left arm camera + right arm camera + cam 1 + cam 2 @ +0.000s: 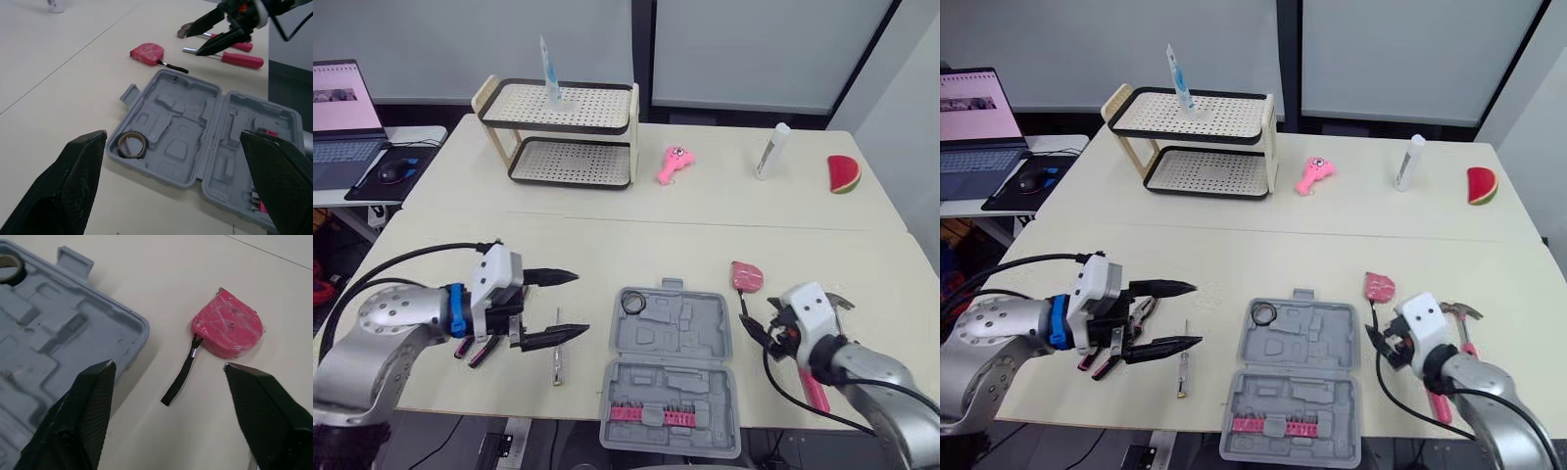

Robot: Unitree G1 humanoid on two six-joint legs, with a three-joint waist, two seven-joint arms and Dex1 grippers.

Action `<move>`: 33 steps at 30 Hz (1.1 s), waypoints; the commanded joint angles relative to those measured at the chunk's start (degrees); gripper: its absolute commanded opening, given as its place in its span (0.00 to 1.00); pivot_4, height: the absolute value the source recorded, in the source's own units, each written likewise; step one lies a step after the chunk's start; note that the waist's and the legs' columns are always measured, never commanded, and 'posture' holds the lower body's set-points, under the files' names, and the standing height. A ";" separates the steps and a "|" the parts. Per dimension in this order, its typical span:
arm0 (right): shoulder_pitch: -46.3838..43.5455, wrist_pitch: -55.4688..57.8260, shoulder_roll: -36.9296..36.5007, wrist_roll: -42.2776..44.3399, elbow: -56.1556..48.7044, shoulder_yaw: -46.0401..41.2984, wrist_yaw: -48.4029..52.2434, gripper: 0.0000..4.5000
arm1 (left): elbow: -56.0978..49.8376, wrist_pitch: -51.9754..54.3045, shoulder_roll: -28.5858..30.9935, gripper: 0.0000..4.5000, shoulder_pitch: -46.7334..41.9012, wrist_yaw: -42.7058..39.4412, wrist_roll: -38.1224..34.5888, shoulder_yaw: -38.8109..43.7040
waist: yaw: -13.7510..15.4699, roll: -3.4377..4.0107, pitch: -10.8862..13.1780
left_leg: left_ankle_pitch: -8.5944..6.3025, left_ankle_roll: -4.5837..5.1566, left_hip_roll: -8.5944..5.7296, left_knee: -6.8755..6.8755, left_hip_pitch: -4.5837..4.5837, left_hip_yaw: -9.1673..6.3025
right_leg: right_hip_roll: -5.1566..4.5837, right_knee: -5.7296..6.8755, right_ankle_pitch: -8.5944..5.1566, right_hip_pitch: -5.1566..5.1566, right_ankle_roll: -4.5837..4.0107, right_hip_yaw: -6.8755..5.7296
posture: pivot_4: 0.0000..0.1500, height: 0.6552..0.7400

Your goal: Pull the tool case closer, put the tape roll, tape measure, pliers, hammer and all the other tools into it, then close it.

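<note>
The grey tool case [671, 367] lies open at the table's front edge, with the tape roll [633, 303] in its far left corner and pink bits in its near half. My left gripper [581, 303] hovers open to the case's left. Under it lie the pink-handled pliers [478, 350] and a small screwdriver [558, 364]. To the right of the case, my right gripper [168, 364] is open just short of the pink tape measure [229, 323], whose black strap points toward it. The hammer [836, 302] and a red-handled screwdriver [242, 59] lie right of that gripper.
A two-tier rack [568, 127] holding a tube stands at the back left. A pink toy [674, 162], a white tube [771, 150] and a watermelon slice [843, 173] lie along the back. A laptop [342, 122] sits on a side table to the left.
</note>
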 commanded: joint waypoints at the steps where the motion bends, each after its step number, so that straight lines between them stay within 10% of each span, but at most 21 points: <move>1: -3.51 -0.57 2.89 -3.18 3.70 1.95 -4.78 0.63 | -1.47 1.40 -0.56 1.00 -4.05 -0.38 -2.40 -2.31 | -0.03 0.03 0.03 | 0.00 0.00 0.00 0.00 -0.01 0.00 | 0.00 0.01 0.00 -0.01 0.00 0.01 | 1.00 0.94; 17: -11.54 -4.23 10.36 -6.84 19.01 3.63 -9.92 0.63 | 0.19 -1.83 -2.24 1.00 -4.84 -3.67 -1.66 -6.50 | -0.13 0.09 0.06 | 0.01 0.01 0.00 0.03 -0.01 0.00 | 0.01 0.11 0.01 -0.05 -0.01 0.00 | 1.00 0.94; 33: -12.39 -4.33 11.57 -8.20 21.83 3.38 -10.75 0.03 | 1.00 -4.52 -4.38 1.00 -3.98 -3.43 0.80 -8.85 | -0.41 0.09 0.05 | 0.01 0.01 0.00 0.06 0.02 -0.04 | 0.01 0.12 0.02 0.03 0.00 -0.02 | 1.00 0.94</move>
